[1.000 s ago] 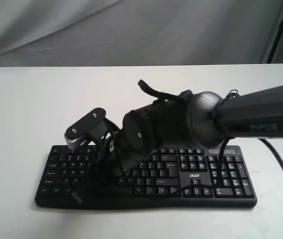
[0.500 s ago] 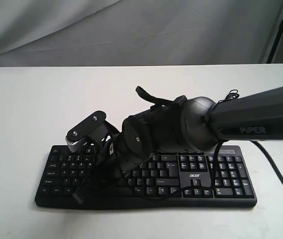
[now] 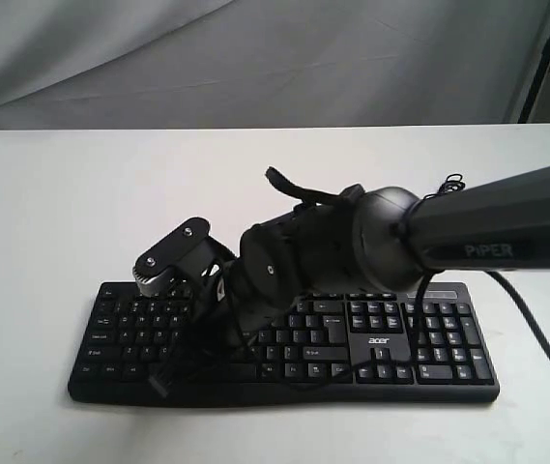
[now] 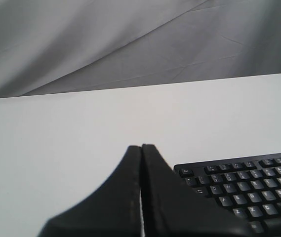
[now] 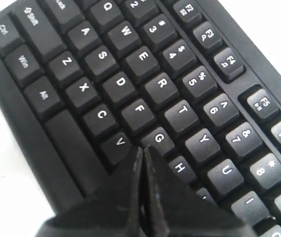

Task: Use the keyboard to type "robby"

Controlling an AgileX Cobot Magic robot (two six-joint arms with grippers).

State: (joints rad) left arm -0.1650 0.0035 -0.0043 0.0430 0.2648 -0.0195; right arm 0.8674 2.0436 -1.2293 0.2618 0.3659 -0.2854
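While right pincer (image 5: 141, 149) stays closed, shifted slightly along keyboard (image 3: 429, 340), toward its middle

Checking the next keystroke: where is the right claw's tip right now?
In the right wrist view, the shut right claw is over the left half of the keyboard, its tips meeting between the V key and the G key.

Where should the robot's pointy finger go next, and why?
Probably straight down a little. The shut right gripper points between V and G on the keyboard, where B should lie hidden, and "robby" needs B.
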